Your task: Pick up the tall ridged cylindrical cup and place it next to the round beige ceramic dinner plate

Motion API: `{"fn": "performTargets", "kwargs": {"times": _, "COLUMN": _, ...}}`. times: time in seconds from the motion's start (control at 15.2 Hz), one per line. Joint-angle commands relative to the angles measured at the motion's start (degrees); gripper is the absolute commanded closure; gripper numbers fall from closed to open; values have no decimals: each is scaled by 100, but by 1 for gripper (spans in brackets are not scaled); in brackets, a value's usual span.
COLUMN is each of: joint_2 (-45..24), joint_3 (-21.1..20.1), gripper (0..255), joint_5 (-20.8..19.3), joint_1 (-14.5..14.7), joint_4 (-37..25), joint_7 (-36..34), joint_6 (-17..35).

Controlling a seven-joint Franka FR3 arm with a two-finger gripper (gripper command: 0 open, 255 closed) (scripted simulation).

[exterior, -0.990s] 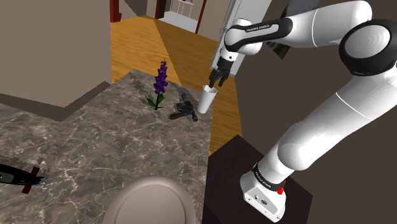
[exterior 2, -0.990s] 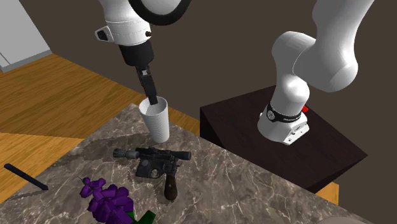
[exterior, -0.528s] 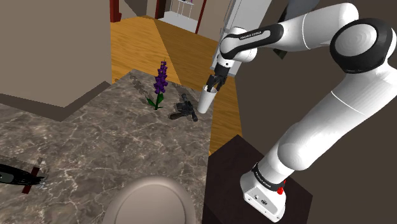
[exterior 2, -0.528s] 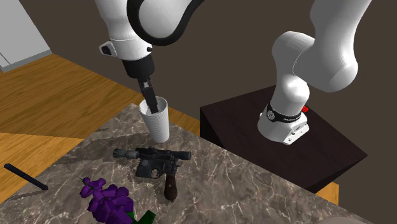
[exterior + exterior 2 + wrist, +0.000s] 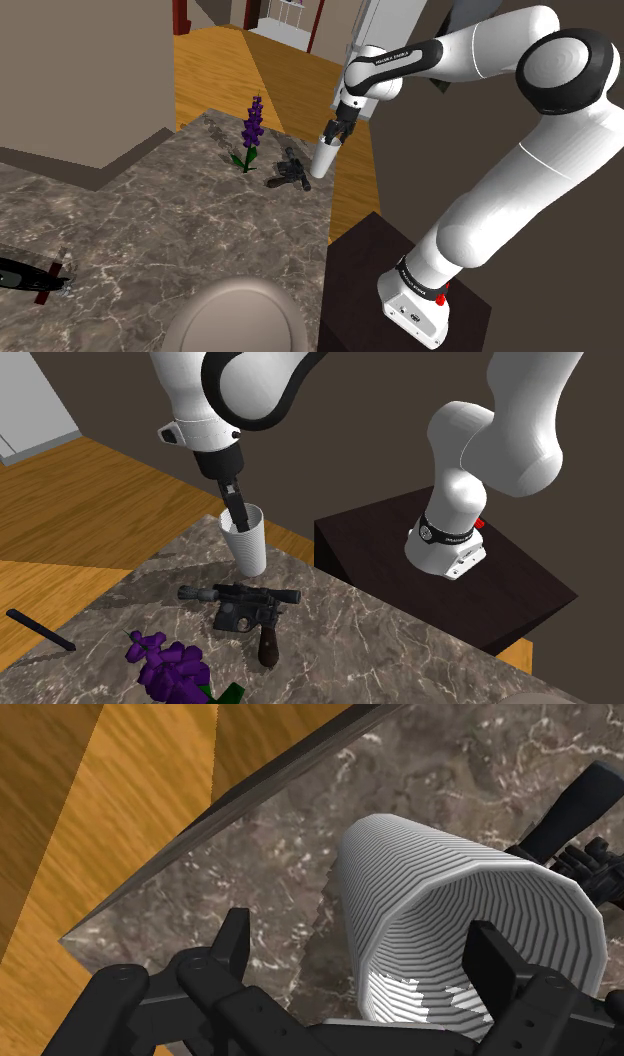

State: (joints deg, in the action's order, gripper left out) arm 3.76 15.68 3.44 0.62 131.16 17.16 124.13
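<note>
Black hand [image 5: 365, 952] apart, straddling one wall of the tall white ridged cup [image 5: 405, 869] — I'd close gently, squarely. Black pistol [image 5: 245, 607] lies at cup's 6 o'clock, second exterior view.

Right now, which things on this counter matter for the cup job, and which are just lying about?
Job: white ridged cup, beige plate, open claw astride the cup's rim.
Lying about: black pistol, purple flower, long black object with a red crosspiece.
</note>
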Motion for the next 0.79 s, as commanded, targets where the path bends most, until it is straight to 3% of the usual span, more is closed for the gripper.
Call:
{"fn": "performTargets", "kwargs": {"times": 0.0, "joint_2": 0, "joint_3": 0, "gripper": 255, "joint_5": 0, "joint_1": 0, "joint_4": 0, "joint_7": 0, "joint_6": 0}}
{"fn": "performTargets", "kwargs": {"times": 0.73, "joint_2": 83, "joint_3": -4, "gripper": 255, "joint_5": -32, "joint_1": -1, "joint_4": -76, "joint_7": -31, "joint_6": -154}}
